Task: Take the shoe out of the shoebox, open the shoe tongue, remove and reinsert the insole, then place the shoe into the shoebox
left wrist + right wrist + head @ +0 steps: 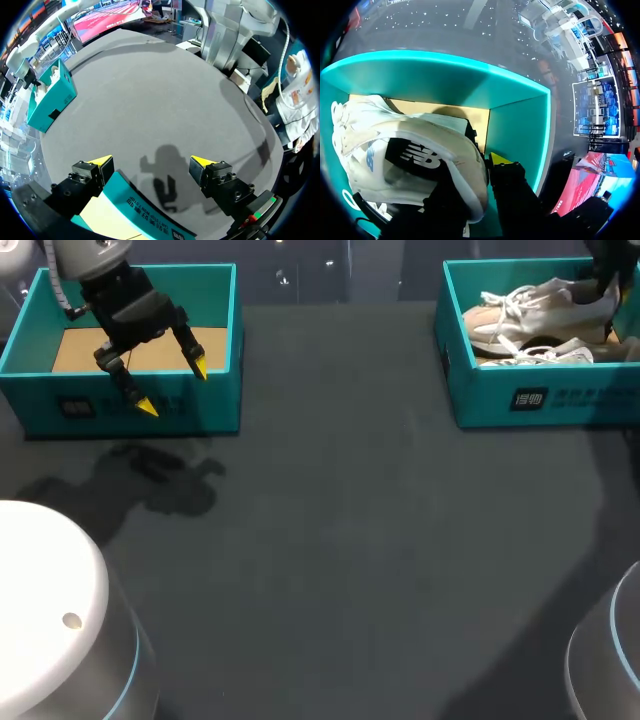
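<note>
White-and-beige lace-up sneaker [535, 315] lies in the teal cardboard shoebox [540, 395] at 2 o'clock on the dark desk [350, 540]. Right hand [487, 167] is in at its heel; it grips the shoe. Fits either lifting out or just put back. Left hand [170, 380] spread wide, empty, over second teal box [130, 410] at 10 o'clock.

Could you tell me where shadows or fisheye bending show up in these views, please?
Head view: the left gripper casts a soft dark shadow on the table. Left wrist view: that shadow lies ahead of the fingers, and the table edge bows. Right wrist view: the shoebox walls curve around the shoe.
</note>
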